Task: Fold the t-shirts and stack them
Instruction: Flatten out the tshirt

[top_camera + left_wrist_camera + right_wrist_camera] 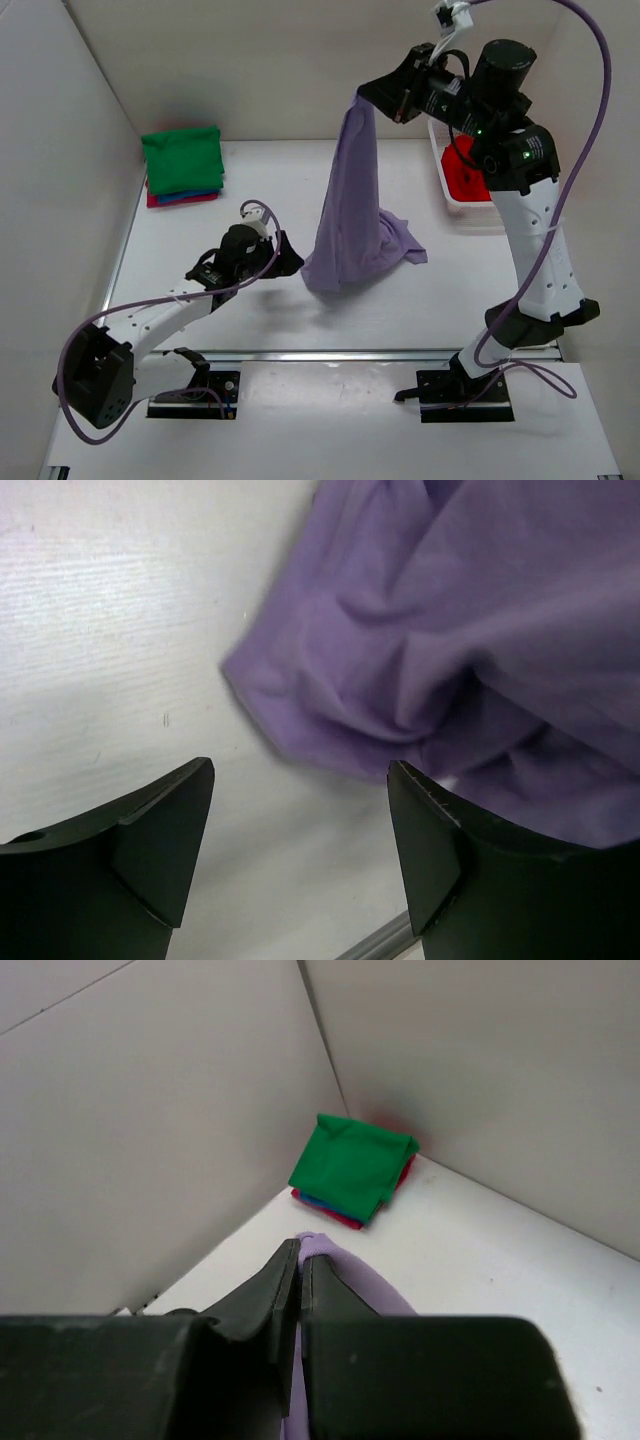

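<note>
Where the top view looks down on the table [450, 290], my right gripper [372, 100] is high above it and clamped on the top edge of the purple shirt [350, 230]. The shirt hangs from that grip, with its lower part heaped on the table. My left gripper [290, 258] sits low, just left of the purple shirt's heap, jaws spread wide and holding nothing. The green shirt [182, 160] tops a folded stack [185, 197] well to the left of the purple shirt and behind it. A red shirt [465, 178] lies in the basket [470, 207], to the right of the purple shirt.

Left wrist view: my left gripper [300, 768] has its fingers far apart. The purple shirt [420, 630] lies crumpled on the table [100, 600], just ahead of the gap.

Right wrist view: my right gripper [298, 1248] is closed to a thin slit, pinching the purple shirt [350, 1285]. The green shirt [350, 1165] lies far beyond the purple shirt, in the corner.
</note>
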### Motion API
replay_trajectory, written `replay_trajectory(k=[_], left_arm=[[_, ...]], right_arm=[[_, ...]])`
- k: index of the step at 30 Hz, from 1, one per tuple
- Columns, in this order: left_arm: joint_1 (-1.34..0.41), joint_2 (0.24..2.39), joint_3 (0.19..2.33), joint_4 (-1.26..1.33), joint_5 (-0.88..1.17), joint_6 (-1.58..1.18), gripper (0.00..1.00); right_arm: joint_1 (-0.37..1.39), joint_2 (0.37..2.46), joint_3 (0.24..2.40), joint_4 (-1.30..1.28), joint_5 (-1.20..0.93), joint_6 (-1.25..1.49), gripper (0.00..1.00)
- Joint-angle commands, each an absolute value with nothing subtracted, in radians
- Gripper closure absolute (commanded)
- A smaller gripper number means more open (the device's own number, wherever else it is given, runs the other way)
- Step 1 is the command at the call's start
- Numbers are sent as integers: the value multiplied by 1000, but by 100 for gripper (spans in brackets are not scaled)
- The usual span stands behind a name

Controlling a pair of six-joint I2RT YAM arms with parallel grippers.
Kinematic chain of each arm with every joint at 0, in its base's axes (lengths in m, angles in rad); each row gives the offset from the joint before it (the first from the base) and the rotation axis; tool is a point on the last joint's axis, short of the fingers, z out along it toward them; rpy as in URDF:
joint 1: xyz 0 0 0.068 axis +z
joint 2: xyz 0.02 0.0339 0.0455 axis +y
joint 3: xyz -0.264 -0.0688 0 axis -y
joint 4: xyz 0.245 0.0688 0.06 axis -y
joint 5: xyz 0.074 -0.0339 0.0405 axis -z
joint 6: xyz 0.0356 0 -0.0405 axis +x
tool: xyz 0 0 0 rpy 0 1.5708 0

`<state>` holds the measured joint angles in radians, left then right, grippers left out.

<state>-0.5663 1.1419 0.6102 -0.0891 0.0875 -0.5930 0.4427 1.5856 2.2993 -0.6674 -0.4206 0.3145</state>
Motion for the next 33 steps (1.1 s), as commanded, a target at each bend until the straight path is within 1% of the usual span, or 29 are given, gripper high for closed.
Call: replay_trajectory(k=[1,2,5,7,10,11,13,17,20,22,25,29,30,31,32,33], left_arm=[[-564,1153,588,31,77,-637,19],[-569,1173,583,49,81,-643,19],[-584,1233,574,78,100,-681,20],[-604,1264,568,83,92,-722,19],[-620,1321,560,91,104,-811,21],[-629,1339,566,84,132,-825,20],[-640,1382,597,7,140,-857,19],[-661,1404,615,-48,63,-896,17],[-670,1451,636,-71,6,-926,19],[-684,1486,670,-109,-36,-927,19],[-684,1529,703,-89,-84,-955,20],[-692,1597,750,-93,-107,-963,27],[-696,1620,777,-109,-115,-960,32],[-703,1631,797,-118,-115,-962,49],[-712,1634,807,-133,-121,-956,63],[-706,1641,824,-174,-124,-957,98]], right_arm=[[394,1597,2405,-667,-515,356,100],[394,1597,2393,-654,-512,345,99],[396,1517,2252,-586,-495,345,100],[387,1505,2217,-560,-502,351,100],[380,1508,2247,-583,-491,342,100],[376,1517,2262,-595,-492,342,100],[376,1525,2279,-603,-500,339,100],[377,1520,2272,-600,-491,333,100],[374,1516,2250,-598,-491,333,100],[374,1508,2238,-588,-486,330,100],[388,1497,2214,-588,-479,325,99],[390,1494,2197,-597,-479,319,100],[377,1487,2195,-600,-482,322,100],[374,1486,2194,-607,-477,318,100],[368,1486,2195,-612,-466,313,100],[364,1488,2189,-617,-471,307,100]])
